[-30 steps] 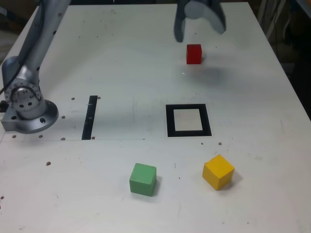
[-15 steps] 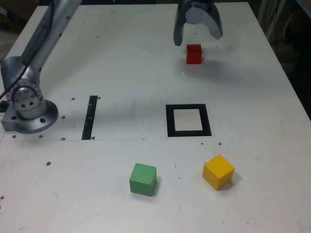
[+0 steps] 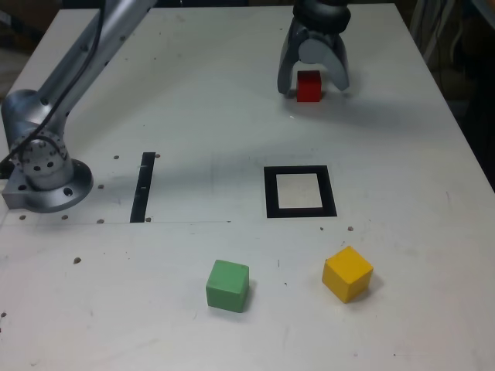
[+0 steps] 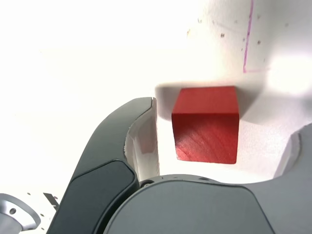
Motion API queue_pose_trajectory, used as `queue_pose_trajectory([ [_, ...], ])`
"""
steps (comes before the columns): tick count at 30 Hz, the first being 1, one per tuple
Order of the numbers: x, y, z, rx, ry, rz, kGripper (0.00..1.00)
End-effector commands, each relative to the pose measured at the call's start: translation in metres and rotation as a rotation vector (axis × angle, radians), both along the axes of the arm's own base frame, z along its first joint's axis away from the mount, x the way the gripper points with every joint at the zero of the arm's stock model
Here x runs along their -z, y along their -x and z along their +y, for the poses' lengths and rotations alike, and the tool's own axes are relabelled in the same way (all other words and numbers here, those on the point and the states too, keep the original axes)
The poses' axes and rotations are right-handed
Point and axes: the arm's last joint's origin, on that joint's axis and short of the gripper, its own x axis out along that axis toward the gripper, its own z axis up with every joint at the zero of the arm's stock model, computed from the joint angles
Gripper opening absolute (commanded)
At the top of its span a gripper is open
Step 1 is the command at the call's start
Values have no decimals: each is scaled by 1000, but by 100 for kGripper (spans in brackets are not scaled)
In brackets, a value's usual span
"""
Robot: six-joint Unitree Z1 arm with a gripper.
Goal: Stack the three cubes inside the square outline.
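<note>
One red cube point(image 3: 308, 87) between open fingers point(image 4: 117, 129) of gripper point(image 3: 313, 89) | green cube point(image 3: 227, 286), yellow cube point(image 3: 347, 274) resting on table point(image 3: 155, 309), outside square outline point(image 3: 272, 193)

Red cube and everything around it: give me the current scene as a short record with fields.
gripper: open, fingers on either side of the red cube, not closed on it
red cube: on the table, outside the square outline
square outline: no cube inside
green cube: on the table, exterior view's lower middle
yellow cube: on the table, turned cornerwise, to the exterior view's right of green
stack: not started
</note>
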Motion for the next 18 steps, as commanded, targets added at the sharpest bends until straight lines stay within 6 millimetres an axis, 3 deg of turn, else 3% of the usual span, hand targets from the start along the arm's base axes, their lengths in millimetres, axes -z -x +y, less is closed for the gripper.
queue_pose_trajectory([
  [1,0,1,2,-1,0,1,88],
  [10,5,-2,6,3,14,-4,66],
  [18,10,-3,11,1,-8,-8,60],
])
